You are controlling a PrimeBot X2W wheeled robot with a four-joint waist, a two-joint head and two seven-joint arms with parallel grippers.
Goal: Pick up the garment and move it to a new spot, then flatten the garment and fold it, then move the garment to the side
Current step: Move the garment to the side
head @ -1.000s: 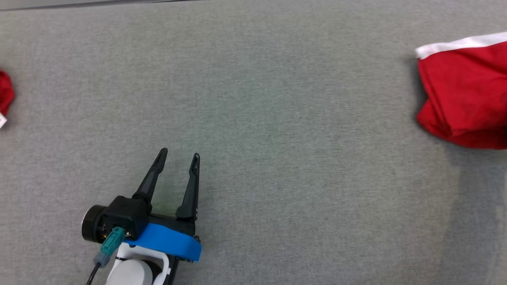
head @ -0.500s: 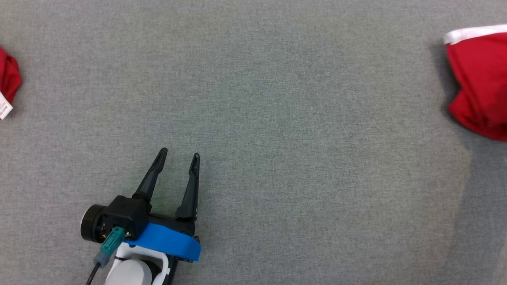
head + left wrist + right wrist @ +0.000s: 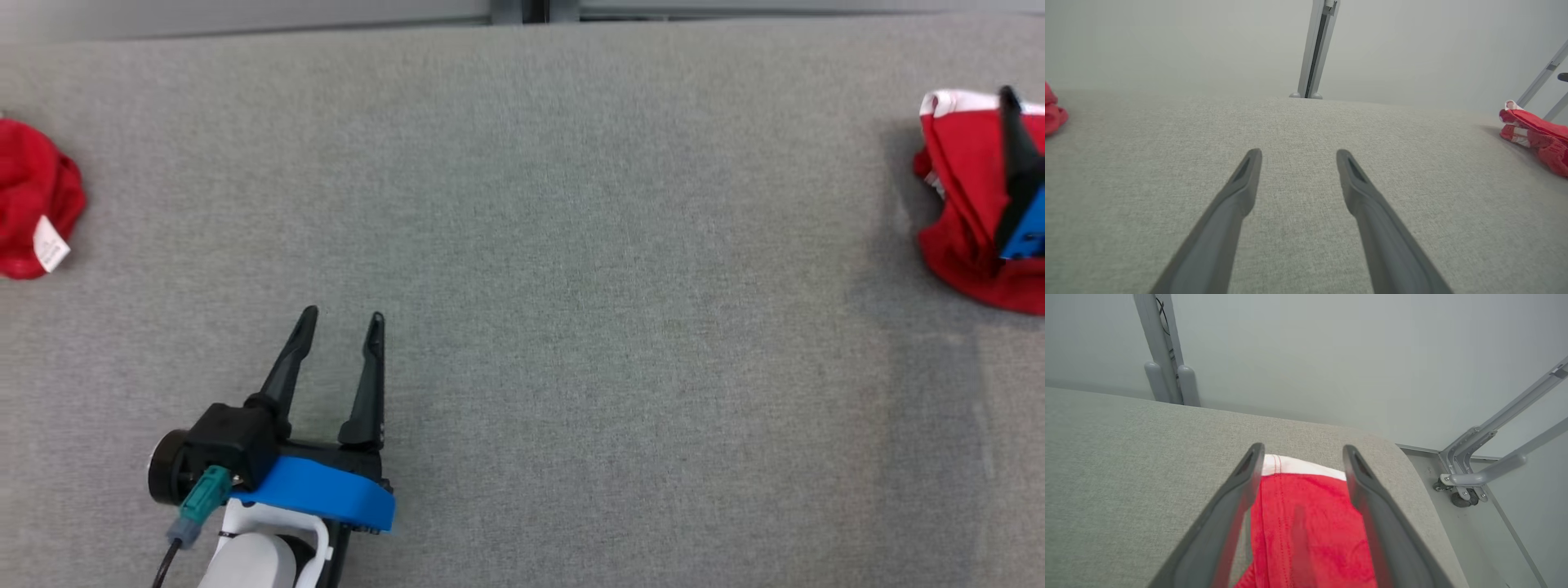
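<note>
The garment (image 3: pixel 963 204) is red with a white band and lies bunched in folds at the table's far right edge; it is also in the left wrist view (image 3: pixel 1539 134). My right gripper (image 3: pixel 1300 451) hovers over it, open, its fingers spread either side of the red cloth (image 3: pixel 1310 522) without gripping it. One of its fingers (image 3: pixel 1016 147) shows over the garment in the head view. My left gripper (image 3: pixel 342 314) rests open at the lower left over bare grey table (image 3: pixel 571 286), with nothing between its fingers (image 3: pixel 1241 188).
A second red cloth (image 3: pixel 33 200) with a white label lies at the table's far left edge. The table's rounded right corner (image 3: pixel 1412 465) drops off to a floor with a metal frame and caster (image 3: pixel 1461 496). A metal post (image 3: pixel 1314 49) stands behind the far edge.
The head view has shifted, bringing the far edge into sight. My right gripper has opened and now shows above the garment, which lies on the table. The left gripper keeps its pose.
</note>
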